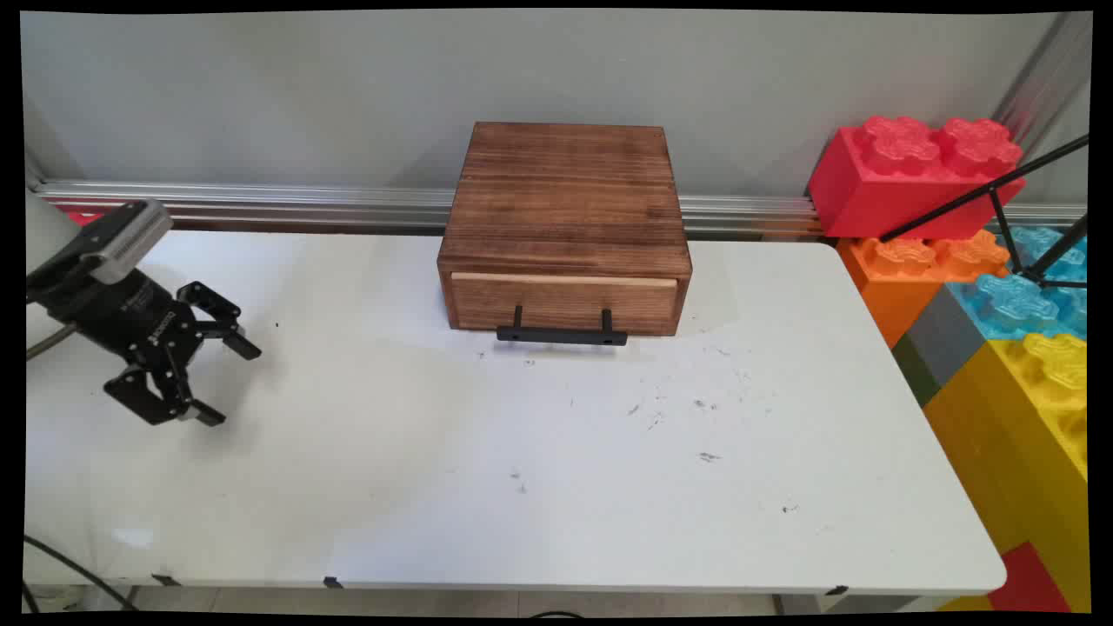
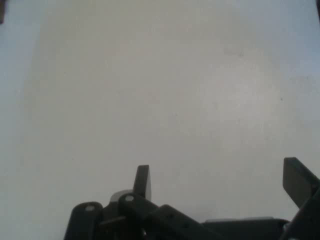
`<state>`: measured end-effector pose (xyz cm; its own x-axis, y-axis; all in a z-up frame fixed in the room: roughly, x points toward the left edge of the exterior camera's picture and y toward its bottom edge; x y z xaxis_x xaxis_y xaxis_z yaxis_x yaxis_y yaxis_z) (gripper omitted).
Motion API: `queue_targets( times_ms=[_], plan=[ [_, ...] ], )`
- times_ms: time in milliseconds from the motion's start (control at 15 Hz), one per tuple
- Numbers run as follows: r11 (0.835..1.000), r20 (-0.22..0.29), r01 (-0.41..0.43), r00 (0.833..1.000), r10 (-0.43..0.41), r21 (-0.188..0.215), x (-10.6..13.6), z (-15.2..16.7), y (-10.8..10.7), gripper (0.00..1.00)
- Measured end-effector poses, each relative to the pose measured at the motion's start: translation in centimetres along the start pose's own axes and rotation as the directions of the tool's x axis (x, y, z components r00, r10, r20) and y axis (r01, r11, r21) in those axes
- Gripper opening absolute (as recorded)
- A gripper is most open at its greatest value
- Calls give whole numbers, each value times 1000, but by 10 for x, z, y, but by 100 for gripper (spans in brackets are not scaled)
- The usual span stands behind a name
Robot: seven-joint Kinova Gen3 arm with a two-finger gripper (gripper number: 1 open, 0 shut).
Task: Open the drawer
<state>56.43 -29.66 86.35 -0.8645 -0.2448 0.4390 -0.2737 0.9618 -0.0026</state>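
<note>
Main view: end effector (image 1: 233, 382) at far left, low over the white surface (image 1: 522, 452), fingers spread wide, gripping nothing, pointed to the picture's right. Wooden drawer box (image 1: 565, 226) well apart from it, off to its right and farther back by the wall; drawer shut, black handle (image 1: 562, 335) facing front. Toy bricks (image 1: 922, 174) stacked beyond the surface's far right edge.

Hand view: fingers (image 2: 142, 181) wide, bare surface (image 2: 160, 100) between and ahead; height above it hard to judge, probably not touching.

Even, bright light; soft shadows; hand view pale and hazy.
</note>
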Motion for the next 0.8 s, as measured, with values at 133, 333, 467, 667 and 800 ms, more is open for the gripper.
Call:
queue_targets(
  times_ms=[133, 333, 467, 667, 800],
  plan=[
    [1000, -6, 8, 1000, -8, 17, 9, 3, -4, 100],
    [999, -32, 22, 999, -21, 41, 33, 10, -10, 100],
    [998, -51, 43, 998, -40, 54, 52, 15, -13, 100],
    [993, -115, 99, 989, -91, 59, 86, 30, -21, 100],
    [990, -156, 126, 981, -116, 59, 108, 44, -26, 100]
  ],
)
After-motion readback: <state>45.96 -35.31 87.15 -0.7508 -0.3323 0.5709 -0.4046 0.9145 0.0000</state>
